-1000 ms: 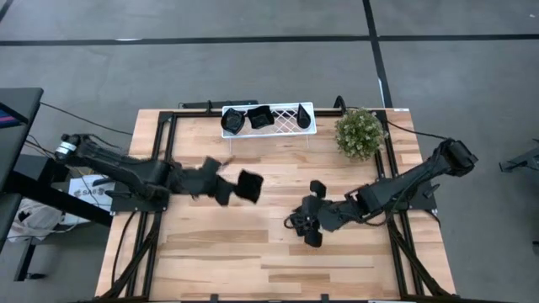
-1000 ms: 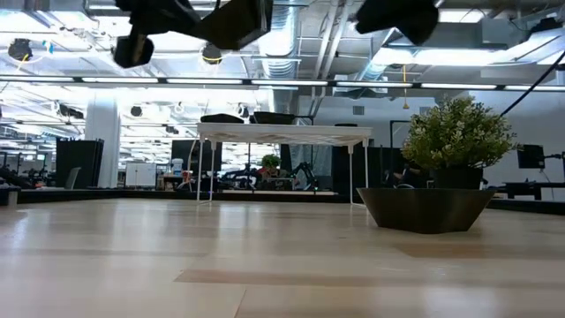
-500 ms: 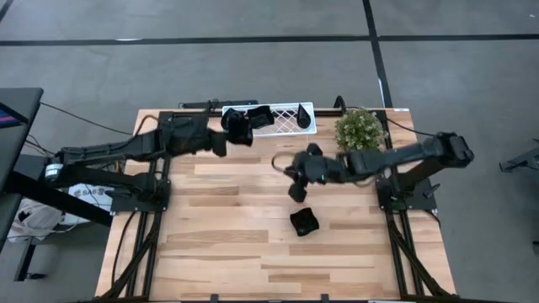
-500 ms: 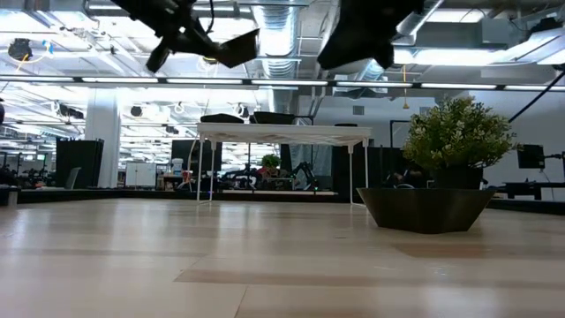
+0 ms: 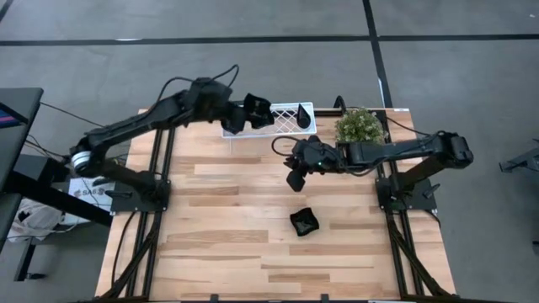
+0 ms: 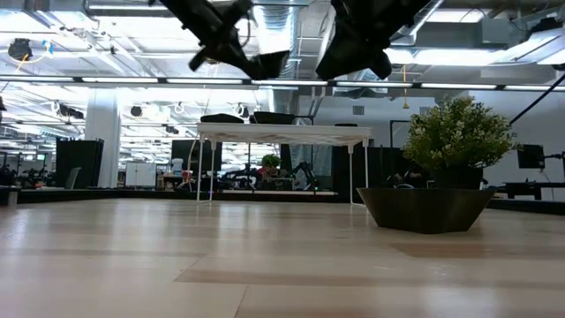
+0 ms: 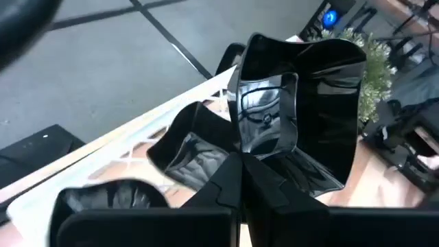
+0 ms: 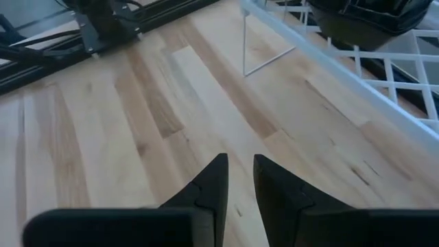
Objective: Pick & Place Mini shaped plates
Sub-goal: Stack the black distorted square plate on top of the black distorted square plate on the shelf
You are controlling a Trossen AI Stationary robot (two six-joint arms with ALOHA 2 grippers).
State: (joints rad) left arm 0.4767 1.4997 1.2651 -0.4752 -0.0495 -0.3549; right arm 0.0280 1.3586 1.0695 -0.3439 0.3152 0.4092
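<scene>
Left wrist view shows left gripper (image 7: pixel 241 168) clamping a squarish plate (image 7: pixel 298 110) above white tray (image 5: pixel 286 124); advanced toward 12 o'clock. Right gripper (image 8: pixel 237 180) empty, fingers slightly apart.

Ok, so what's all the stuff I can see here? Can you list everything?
tray plates: three, shiny black, sitting in the tray, one of them teardrop-shaped
held plate: one, shiny black, squarish, in the air just above the tray
loose plate: one, black, alone on the middle of the table
tray: one, white lattice, on thin legs at the table's far edge
plant: one, green and bushy in a dark pot, right of the tray
table: one, light wood
left gripper: black, over the tray, pinching the held plate
right gripper: black, empty, over the table near the tray
</scene>
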